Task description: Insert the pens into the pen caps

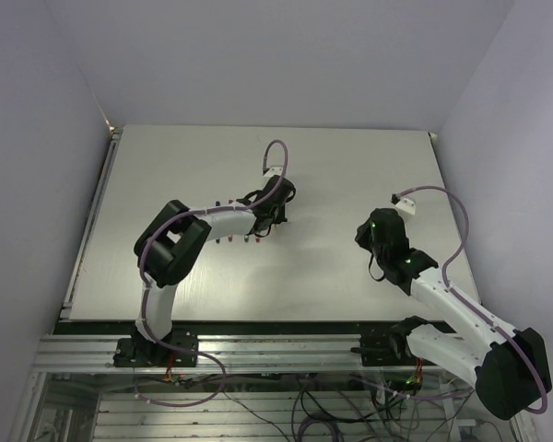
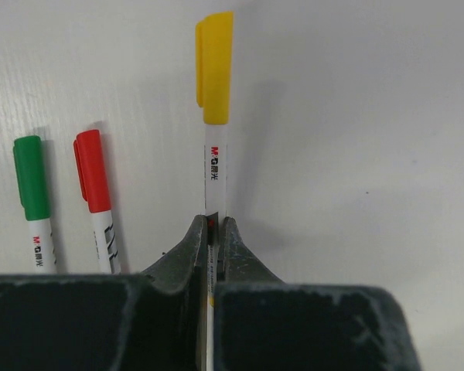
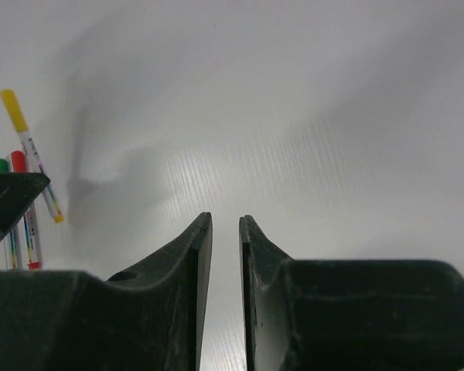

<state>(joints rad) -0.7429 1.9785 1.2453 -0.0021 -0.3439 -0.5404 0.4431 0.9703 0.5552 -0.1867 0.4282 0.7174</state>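
The left end effector point(image 2: 213, 232) is pressed together on the yellow-capped pen point(image 2: 216, 174), pinching its white barrel low down. The rest of the barrel and the yellow cap point(image 2: 215, 69) run up the centre of the left wrist view. The cap looks fully seated on the pen. I cannot tell whether the pen is lifted or lying on the table point(image 2: 356, 154).

At the lower left of that view, the red-capped pen point(image 2: 93, 174) and the green-capped pen point(image 2: 31, 182) lie side by side on the table, well apart from the held pen. Both appear capped.

The right end effector point(image 3: 226, 228) is well to the right in the top view, over bare table. Its jaws stand a narrow gap apart with nothing between them.

These pens look light, stiff and smooth, so a thin round barrel may roll or slip in a loose pinch. The best hold is probably squarely across the middle of the barrel, clear of the cap seam. The caps likely snap on, so any push should run straight along the pen to avoid levering it sideways.
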